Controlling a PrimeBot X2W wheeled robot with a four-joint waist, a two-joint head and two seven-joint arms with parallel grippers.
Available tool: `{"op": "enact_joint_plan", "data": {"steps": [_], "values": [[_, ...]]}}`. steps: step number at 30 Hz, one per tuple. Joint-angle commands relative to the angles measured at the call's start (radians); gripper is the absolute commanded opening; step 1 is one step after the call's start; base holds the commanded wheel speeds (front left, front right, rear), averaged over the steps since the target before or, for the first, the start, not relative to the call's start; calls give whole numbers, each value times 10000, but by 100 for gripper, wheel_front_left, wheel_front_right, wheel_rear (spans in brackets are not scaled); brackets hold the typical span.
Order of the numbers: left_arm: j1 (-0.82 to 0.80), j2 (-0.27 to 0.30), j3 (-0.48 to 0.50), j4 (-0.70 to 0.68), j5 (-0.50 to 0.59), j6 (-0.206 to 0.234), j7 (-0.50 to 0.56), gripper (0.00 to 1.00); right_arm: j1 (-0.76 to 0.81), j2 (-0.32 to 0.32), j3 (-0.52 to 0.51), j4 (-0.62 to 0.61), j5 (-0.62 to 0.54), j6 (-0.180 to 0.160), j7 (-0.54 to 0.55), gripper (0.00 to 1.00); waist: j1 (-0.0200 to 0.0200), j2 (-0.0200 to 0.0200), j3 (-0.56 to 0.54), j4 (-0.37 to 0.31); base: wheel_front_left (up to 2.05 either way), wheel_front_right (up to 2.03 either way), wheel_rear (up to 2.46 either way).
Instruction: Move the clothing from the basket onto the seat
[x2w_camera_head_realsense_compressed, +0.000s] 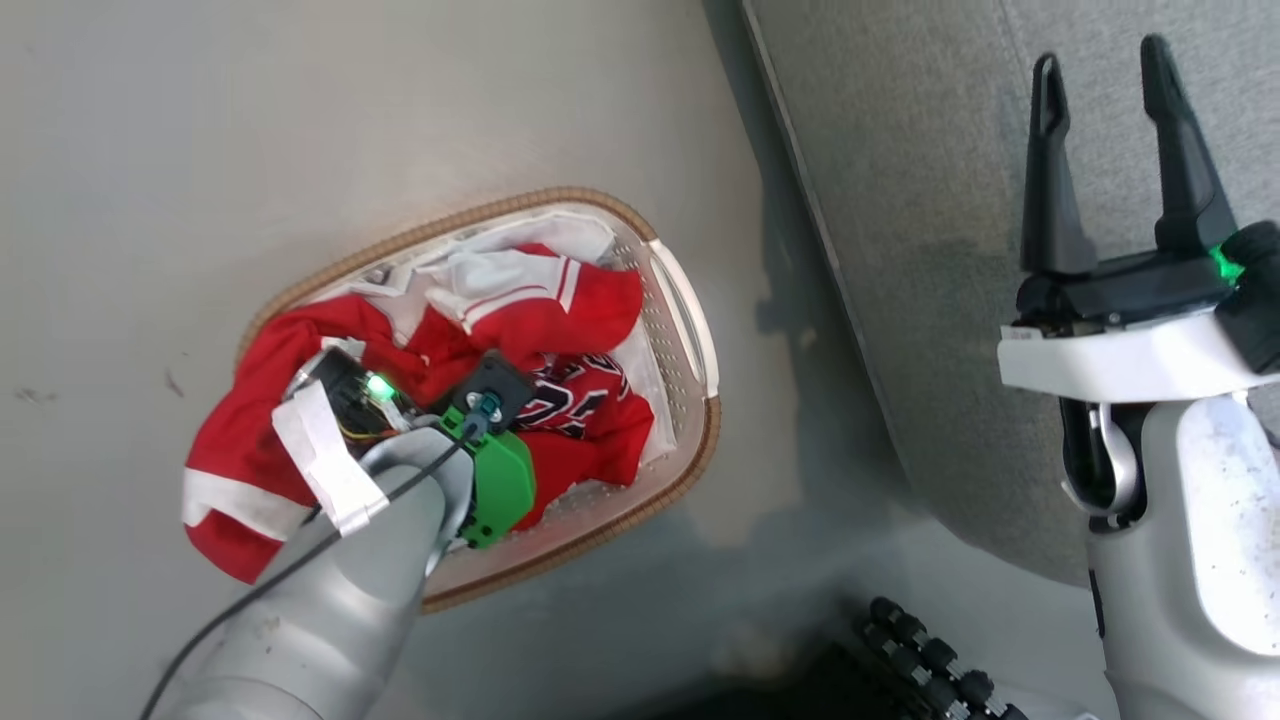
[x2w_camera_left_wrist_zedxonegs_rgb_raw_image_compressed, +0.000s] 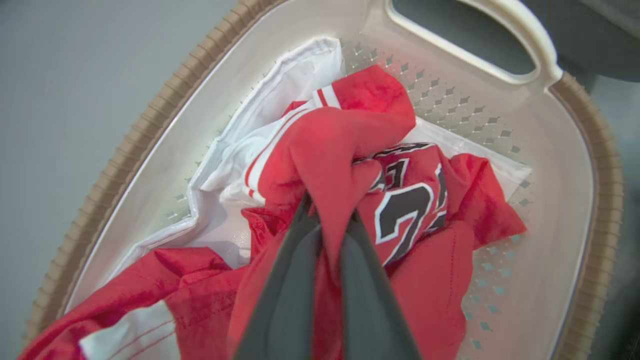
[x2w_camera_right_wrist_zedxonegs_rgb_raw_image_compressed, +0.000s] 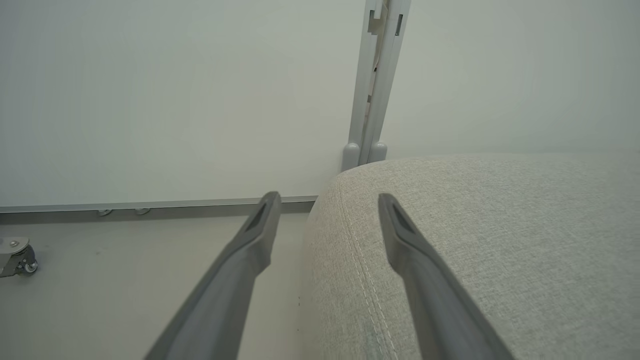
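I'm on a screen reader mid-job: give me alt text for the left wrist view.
The left pincer is shut on a bunched fold of the red clothing, down inside the basket. A black numeral outlined in white shows right of the fingers; the white liner lies crumpled underneath.

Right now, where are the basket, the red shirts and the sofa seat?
basket (x2w_camera_left_wrist_zedxonegs_rgb_raw_image_compressed: 607, 200): left wrist view, brown woven rim.
red shirts (x2w_camera_head_realsense_compressed: 595, 300): head view, bunched red fabric.
seat (x2w_camera_right_wrist_zedxonegs_rgb_raw_image_compressed: 500, 225): right wrist view, grey cushion top.
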Motion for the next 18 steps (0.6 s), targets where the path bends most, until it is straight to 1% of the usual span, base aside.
{"op": "enact_joint_plan", "data": {"steps": [1,3,11,18], "values": [[230,-58,55,-334,-84,-59,-52,0,244,-35,-65,114,-106,-10,-18,100,-1,16,-857,421,0,0,0],[563,-44,125,-884,-241,-80,-57,0,412,-35,-107,230,-252,-10,-20,100,-1,16,-1313,583,0,0,0],[1777,301,479,-2979,-726,-176,-57,0,1408,-38,-272,799,-705,-10,-18,100,-1,16,-3302,1159,0,0,0],[2461,635,544,-4669,-742,-227,-58,0,2574,-38,-263,1247,-1034,-10,-18,100,-1,16,-5115,1615,0,0,0]]}}
